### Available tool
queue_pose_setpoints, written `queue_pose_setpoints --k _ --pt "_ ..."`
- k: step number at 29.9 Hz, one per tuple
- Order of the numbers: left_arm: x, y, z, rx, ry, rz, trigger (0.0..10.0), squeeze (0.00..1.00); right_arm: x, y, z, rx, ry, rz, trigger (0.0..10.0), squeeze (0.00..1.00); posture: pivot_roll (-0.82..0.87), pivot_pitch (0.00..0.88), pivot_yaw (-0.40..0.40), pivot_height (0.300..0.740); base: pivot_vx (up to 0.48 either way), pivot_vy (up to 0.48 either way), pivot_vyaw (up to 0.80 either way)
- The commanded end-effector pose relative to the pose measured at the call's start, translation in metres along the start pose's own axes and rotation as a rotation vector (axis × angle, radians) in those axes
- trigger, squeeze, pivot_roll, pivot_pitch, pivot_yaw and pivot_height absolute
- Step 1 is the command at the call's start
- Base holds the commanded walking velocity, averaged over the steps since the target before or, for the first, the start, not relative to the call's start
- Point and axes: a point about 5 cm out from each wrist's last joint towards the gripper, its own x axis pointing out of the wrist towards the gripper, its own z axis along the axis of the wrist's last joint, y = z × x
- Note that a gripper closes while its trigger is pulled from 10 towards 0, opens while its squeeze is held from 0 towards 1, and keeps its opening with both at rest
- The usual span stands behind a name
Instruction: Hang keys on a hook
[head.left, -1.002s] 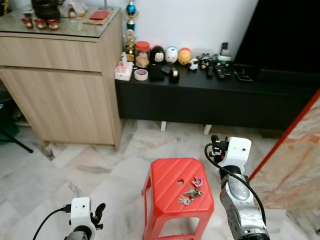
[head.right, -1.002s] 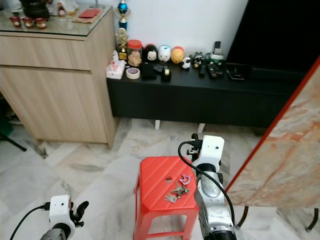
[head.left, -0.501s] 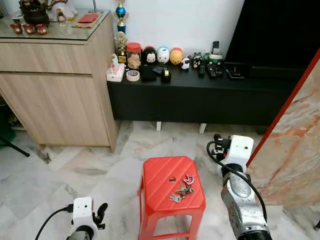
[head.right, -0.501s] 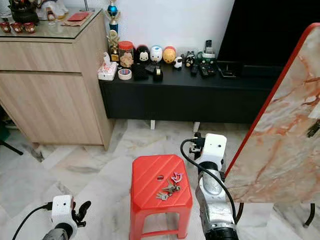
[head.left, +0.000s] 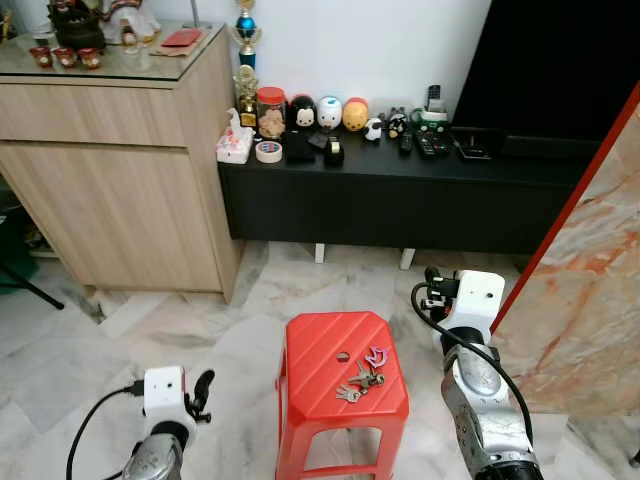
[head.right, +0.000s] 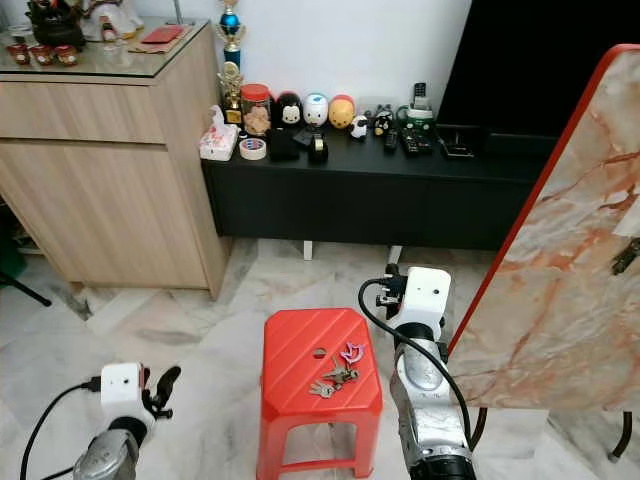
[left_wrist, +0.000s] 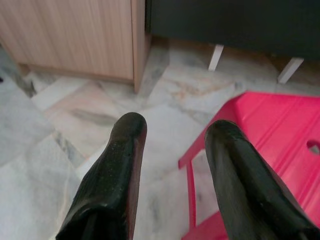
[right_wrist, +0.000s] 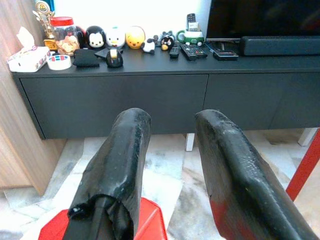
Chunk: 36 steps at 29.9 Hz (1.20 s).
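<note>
The keys (head.left: 360, 380) lie loose on top of the red stool (head.left: 315, 345), just beside the small hole in its seat, toward the right half. The right gripper (right_wrist: 170, 165) is held above the floor just right of the stool, fingers spread wide and holding nothing, facing the black cabinet (right_wrist: 150, 95). The left gripper (left_wrist: 175, 170) hangs low to the left of the stool, fingers also spread wide and holding nothing, near the stool's left edge.
</note>
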Motion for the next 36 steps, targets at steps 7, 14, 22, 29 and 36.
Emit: queue_pose_setpoints --k 7,14,22,29,36 --pt "0.005 -0.008 0.016 -0.021 -0.092 -0.020 10.0 0.00 0.000 -0.002 0.003 -0.002 -0.023 -0.009 10.0 0.00 0.11 0.019 -0.076 0.705 0.000 0.000 0.00" --pt "0.012 -0.016 0.058 -0.037 -0.283 -0.045 10.0 0.00 0.001 -0.003 -0.001 -0.020 -0.003 -0.008 10.0 0.00 0.12 0.019 -0.078 0.705 0.000 0.000 0.00" --pt "0.011 -0.022 0.080 -0.092 -0.358 -0.059 10.0 0.00 0.000 -0.005 0.001 -0.015 -0.022 -0.018 10.0 0.00 0.12 0.023 -0.072 0.705 0.000 0.000 0.00" --pt "0.001 -0.020 0.086 -0.075 -0.361 -0.087 10.0 0.00 0.000 -0.006 0.004 -0.008 -0.041 -0.010 10.0 0.00 0.12 0.027 -0.072 0.705 0.000 0.000 0.00" --pt "0.001 -0.021 0.088 -0.048 -0.349 -0.097 10.0 0.00 0.000 -0.002 0.003 -0.003 -0.041 -0.002 10.0 0.00 0.12 0.030 -0.073 0.705 0.000 0.000 0.00"
